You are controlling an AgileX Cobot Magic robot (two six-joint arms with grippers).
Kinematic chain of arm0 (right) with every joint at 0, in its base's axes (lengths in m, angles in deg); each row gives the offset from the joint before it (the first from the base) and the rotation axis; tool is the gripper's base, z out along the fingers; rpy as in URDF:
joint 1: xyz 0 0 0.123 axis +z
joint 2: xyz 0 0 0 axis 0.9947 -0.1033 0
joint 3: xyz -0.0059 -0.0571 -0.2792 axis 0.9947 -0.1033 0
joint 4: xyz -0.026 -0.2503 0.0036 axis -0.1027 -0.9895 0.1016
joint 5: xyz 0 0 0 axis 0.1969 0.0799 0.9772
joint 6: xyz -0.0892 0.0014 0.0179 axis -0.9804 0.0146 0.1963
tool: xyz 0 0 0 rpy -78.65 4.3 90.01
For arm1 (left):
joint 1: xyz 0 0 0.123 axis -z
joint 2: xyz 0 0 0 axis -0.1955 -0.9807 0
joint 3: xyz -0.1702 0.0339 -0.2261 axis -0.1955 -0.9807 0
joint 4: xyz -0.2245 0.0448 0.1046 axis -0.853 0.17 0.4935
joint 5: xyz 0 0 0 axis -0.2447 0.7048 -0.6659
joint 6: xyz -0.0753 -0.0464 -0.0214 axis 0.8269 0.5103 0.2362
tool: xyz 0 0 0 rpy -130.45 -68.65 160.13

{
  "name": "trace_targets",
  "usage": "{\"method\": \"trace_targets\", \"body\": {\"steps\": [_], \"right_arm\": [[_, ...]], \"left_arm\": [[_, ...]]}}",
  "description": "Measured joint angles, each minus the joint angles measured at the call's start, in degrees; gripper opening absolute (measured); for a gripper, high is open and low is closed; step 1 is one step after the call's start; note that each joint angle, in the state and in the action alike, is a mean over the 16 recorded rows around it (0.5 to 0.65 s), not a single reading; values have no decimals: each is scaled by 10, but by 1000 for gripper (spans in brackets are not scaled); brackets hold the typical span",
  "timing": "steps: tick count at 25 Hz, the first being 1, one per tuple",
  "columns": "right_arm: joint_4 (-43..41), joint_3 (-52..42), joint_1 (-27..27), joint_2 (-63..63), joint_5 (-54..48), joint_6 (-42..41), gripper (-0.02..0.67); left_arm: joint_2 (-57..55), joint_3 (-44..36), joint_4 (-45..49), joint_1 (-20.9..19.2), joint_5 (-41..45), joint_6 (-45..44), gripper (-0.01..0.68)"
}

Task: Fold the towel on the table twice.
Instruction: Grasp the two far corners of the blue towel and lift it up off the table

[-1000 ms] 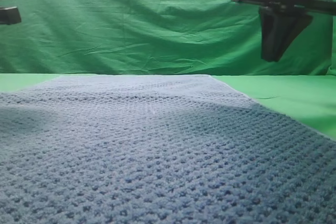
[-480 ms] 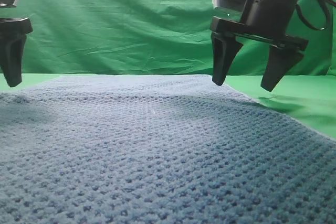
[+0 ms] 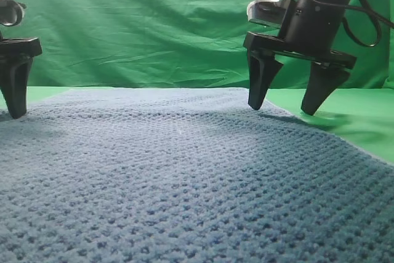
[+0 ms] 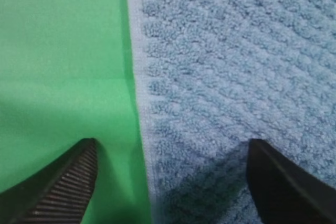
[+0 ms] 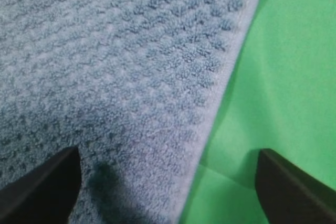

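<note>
1. The right pincer (image 3: 283, 108) stands wide and holds nothing. One finger hangs over the towel (image 3: 184, 177), the other over the bare green surface (image 3: 345, 118), so the pincer straddles the towel's right edge near its far corner.
2. The right wrist view confirms it: the hem runs up between the two dark fingers (image 5: 42, 190), cloth on one side, green on the other.
3. The left pincer (image 4: 168, 182) is also wide and empty. In its wrist view the towel's left hem lies between its fingers, one over the green, one over the weave. In the high view only one of its fingers shows, at the frame's left edge.
4. The towel lies flat and unfolded, covering most of the near surface, its far edge short of the wrinkled backdrop (image 3: 154, 23).
5. The step in hand looks like the first grasp. To do it well, both pincers should go down until the lower finger slips under the hem, then close together on matching points of the two edges.
6. The cloth is thick and soft, so a deep bite past the hem should hold better than a pinch at the very rim.
</note>
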Motion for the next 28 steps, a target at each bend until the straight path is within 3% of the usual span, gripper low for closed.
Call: {"method": "trace_targets", "body": {"steps": [6, 10, 22, 28], "right_arm": [[-2, 3, 10, -5, 8, -9, 595], [-3, 4, 19, -7, 13, -15, 533], [-25, 35, 38, -18, -27, -8, 125], [-53, 95, 39, -20, -96, 19, 8]], "left_arm": [[-9, 2, -23, 0, -1, -14, 564], [-10, 3, -51, 0, -1, -37, 486], [-9, 3, -127, 0, 2, -112, 81], [14, 11, -134, 0, 14, -120, 2]]}}
